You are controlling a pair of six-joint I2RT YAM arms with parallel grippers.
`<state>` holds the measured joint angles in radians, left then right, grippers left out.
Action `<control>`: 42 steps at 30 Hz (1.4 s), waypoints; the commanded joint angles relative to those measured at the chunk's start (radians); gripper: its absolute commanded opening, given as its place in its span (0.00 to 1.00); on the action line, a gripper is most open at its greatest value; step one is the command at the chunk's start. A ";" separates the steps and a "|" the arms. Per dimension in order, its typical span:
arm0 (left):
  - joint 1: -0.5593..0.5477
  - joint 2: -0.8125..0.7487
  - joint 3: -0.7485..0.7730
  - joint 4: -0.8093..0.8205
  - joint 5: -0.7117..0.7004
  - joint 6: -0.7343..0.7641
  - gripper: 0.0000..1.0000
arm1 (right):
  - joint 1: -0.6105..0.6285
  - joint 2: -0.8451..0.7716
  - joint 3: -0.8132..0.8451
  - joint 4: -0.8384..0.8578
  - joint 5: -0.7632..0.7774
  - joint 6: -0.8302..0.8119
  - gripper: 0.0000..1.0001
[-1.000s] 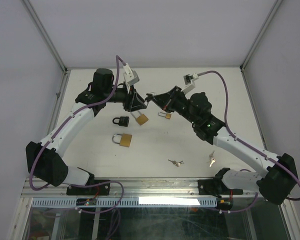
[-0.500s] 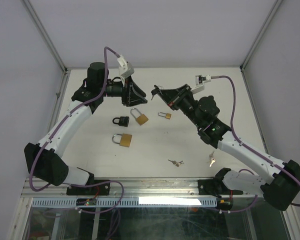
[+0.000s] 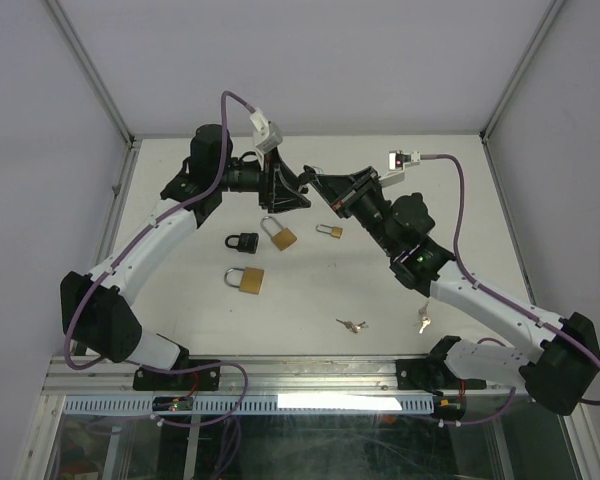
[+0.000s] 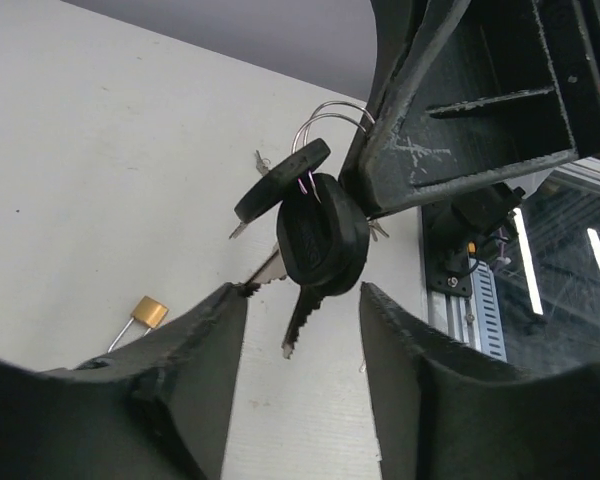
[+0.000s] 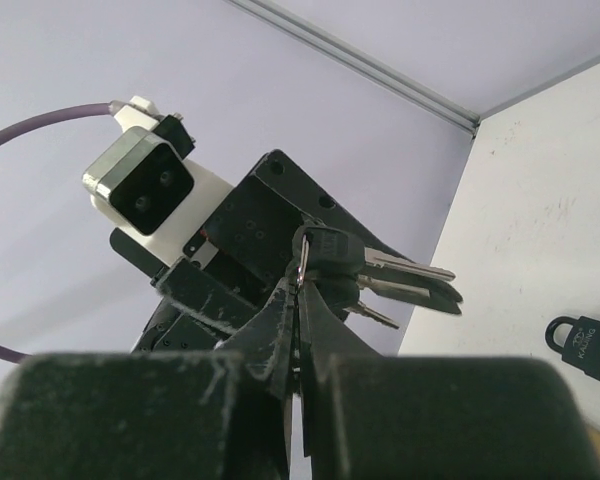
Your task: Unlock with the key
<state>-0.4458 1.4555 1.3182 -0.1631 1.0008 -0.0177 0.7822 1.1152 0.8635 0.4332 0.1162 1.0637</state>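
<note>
White table [image 3: 180, 300] under everything, walled in pale panels. Black padlock [image 3: 242, 241] lying flat on it, taken here as the reference mark.

Left arm [image 3: 150, 235] arched over the table from the near left, ending behind and to the right of the black padlock. Right arm [image 3: 480, 300] stretched in from the near right, its wrist meeting the left one in the air behind and to the right of that padlock.

Left gripper [image 4: 300, 300]: jaws apart at a middling gap, nothing clamped, fingers [image 4: 185, 395] flanking the hanging keys from below. Contact between one fingertip and a silver blade: cannot tell.

Right gripper [image 5: 298, 292]: pinched fully together on the wire ring of the key bunch [image 4: 315, 235], held aloft, clear of the table, behind and to the right of the black padlock.

Large brass padlock [image 3: 245, 279] nearer the arm bases than the black padlock, apart from it. Mid-sized brass padlock [image 3: 279, 234] just right of the black padlock, lying at a tilt. Small brass padlock [image 3: 330, 231] further right again.

Two loose key sets, one [image 3: 351, 325] and another [image 3: 423, 321], well to the right of the black padlock, toward the near edge.
</note>
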 commanded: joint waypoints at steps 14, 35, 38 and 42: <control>-0.001 -0.018 0.049 0.025 0.072 -0.067 0.00 | 0.016 -0.044 -0.018 0.044 0.048 0.017 0.00; -0.009 0.028 0.205 -0.909 -0.221 0.597 0.00 | -0.054 -0.251 0.111 -0.704 -0.386 -0.801 0.99; -0.018 0.032 0.214 -1.004 -0.235 0.684 0.00 | -0.097 -0.231 0.150 -0.728 -0.558 -0.880 0.99; -0.038 0.025 0.226 -1.092 -0.197 0.746 0.00 | -0.151 -0.126 0.163 -0.640 -0.909 -0.921 0.97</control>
<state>-0.4576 1.4975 1.4860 -1.1065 0.7879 0.5709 0.6655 0.9089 0.9798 -0.2447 -0.4126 0.2649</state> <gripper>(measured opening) 0.017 0.987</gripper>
